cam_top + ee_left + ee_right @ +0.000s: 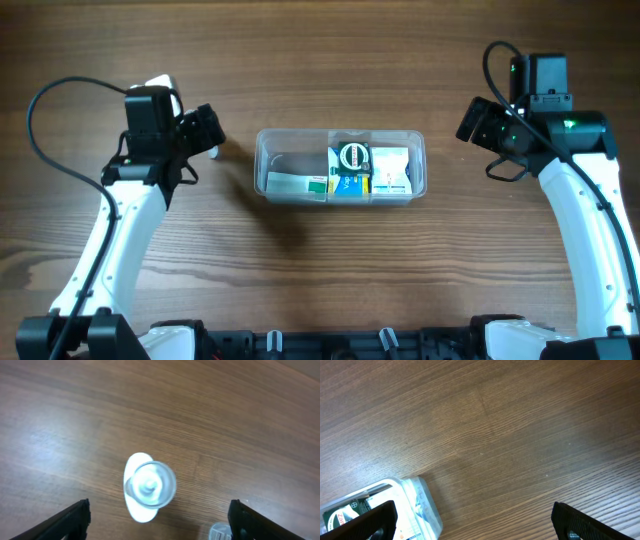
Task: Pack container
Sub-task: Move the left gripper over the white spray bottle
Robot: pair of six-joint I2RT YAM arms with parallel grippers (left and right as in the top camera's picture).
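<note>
Container (266, 150): clear tub at table centre, long side running 9 to 3 o'clock, open at the top. It holds a white box (392, 170) at the 3 o'clock end, a blue box (347, 185) and a round black item (352, 155) in the middle, and a flat white item (290, 183) at the 9 o'clock end.

Bottle (149, 485): small, white with a clear cap, and upright on the bare table, at 9 o'clock from the container and apart from it.

Left gripper (205, 130): over the bottle, jaws wide, one finger either side, neither touching it. It holds nothing.

Right gripper (476, 120): at 2 to 3 o'clock from the container, jaws wide and empty, with only the tub's corner in its view.

Step in hand, as judged: taking the bottle for packing. Centre the jaws so both fingers meet the body together, since a one-sided touch would likely tip so light a thing. Grip the body below the cap, lift straight, then lower it into the free space at the 9 o'clock end.

Writing: the boxes carry print. In the right wrist view one label shows green, a round emblem and red letters, a Z legible among them.
</note>
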